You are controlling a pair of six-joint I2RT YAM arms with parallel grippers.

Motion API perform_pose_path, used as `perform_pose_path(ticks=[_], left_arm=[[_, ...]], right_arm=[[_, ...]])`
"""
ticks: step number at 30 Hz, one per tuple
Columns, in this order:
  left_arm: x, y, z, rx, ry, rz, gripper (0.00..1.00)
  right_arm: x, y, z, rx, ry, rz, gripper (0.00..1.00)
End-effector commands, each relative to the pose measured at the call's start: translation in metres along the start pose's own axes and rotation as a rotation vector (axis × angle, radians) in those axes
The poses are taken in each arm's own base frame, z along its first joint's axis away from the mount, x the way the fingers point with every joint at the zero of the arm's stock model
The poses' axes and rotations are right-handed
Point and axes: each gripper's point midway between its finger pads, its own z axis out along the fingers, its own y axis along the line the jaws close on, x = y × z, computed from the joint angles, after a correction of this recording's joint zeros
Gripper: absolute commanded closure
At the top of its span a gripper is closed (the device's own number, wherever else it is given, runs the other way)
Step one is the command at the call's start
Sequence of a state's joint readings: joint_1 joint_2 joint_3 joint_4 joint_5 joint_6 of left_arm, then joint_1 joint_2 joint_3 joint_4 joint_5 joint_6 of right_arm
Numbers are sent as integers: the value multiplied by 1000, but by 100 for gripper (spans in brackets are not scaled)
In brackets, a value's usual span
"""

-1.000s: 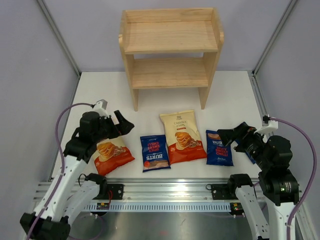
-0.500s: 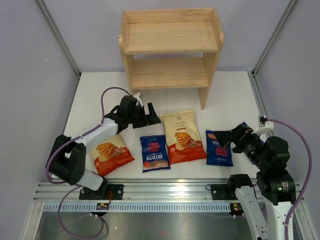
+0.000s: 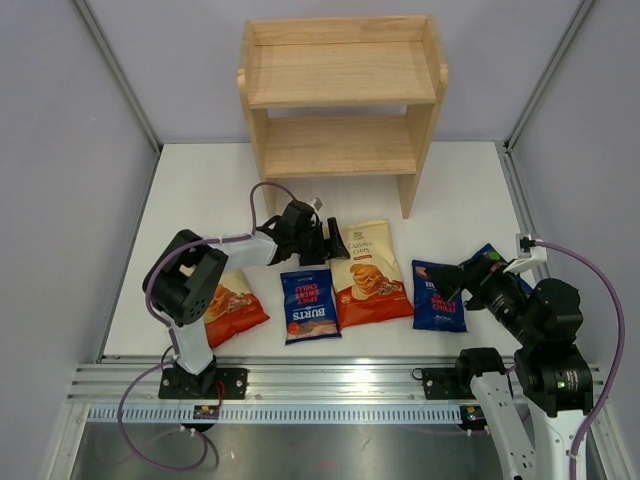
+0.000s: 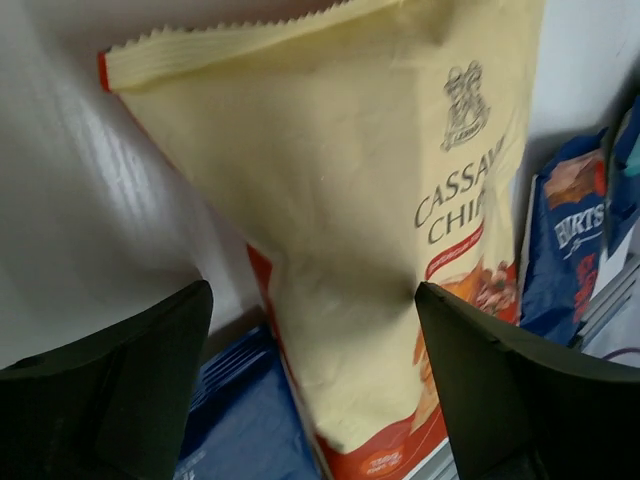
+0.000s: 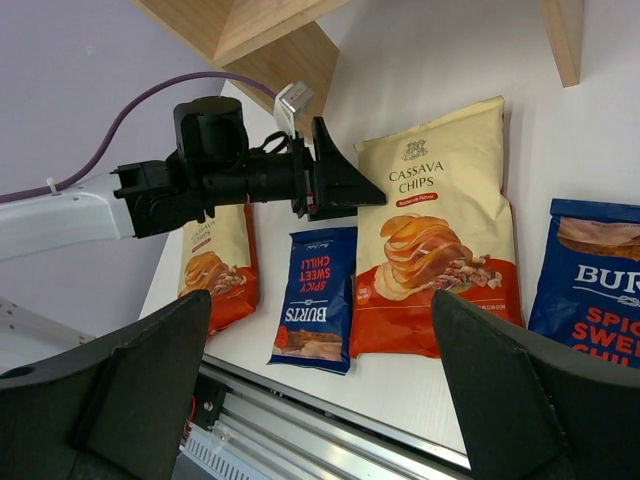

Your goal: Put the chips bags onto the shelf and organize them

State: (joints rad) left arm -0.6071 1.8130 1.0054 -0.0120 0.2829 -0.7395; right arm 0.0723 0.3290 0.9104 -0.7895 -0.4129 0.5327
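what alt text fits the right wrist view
The left end effector reaches to the upper left corner of a cassava chips bag lying flat on a white table, with a blue Burts bag beside it.

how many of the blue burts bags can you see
3, all on the table. The left blue bag lies left of the cassava bag. The middle blue bag lies right of it. The far-right blue bag is mostly hidden under the right arm.

Top view overhead; wrist views low, sharing cassava bag (image 5: 437, 225).
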Motion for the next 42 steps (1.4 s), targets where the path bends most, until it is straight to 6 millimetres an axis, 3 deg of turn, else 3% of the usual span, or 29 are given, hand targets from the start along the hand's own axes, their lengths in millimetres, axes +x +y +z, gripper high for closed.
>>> perform_pose_path(ticks=[1,5,9,10,11,14,15,16,17,27,28,32,38,42], left_arm=[[-23,-23,14,69,-87,-32,16],[-23,-23,20,78,-109,-56,36],[-20,-22,10,88,-158,-91,74],[-21,-24,6,99,-177,-110,77],[-30,-35,-6,140,-223,-107,81],[-34,-38,-24,176,-293,-143,86],[-42,-49,-41,216,-339,-158,87],[-37,-45,-45,221,-350,-171,95],[-47,-58,-62,275,-410,-173,100],[-56,-88,-133,480,-564,-259,100],[-59,-94,-148,511,-591,-260,100],[-60,-107,-181,561,-646,-264,100],[-64,-142,-242,669,-700,-224,100],[-64,-165,-283,761,-724,-224,100]], right_arm=[[-9,17,-6,-62,-27,-22,1],[-9,20,-9,-75,-30,-19,0],[-7,20,-9,-77,-27,-17,0],[-6,19,-10,-77,-26,-12,1],[-5,19,-9,-78,-25,-7,1],[1,22,-5,-118,-7,5,1],[7,26,-4,-156,19,13,1],[11,25,2,-173,28,43,0],[15,25,4,-192,42,59,1],[56,2,50,-300,131,322,2],[61,-2,54,-313,128,344,3],[71,-13,62,-332,107,372,3],[86,-26,71,-386,72,380,3],[84,-17,70,-495,39,323,2]])
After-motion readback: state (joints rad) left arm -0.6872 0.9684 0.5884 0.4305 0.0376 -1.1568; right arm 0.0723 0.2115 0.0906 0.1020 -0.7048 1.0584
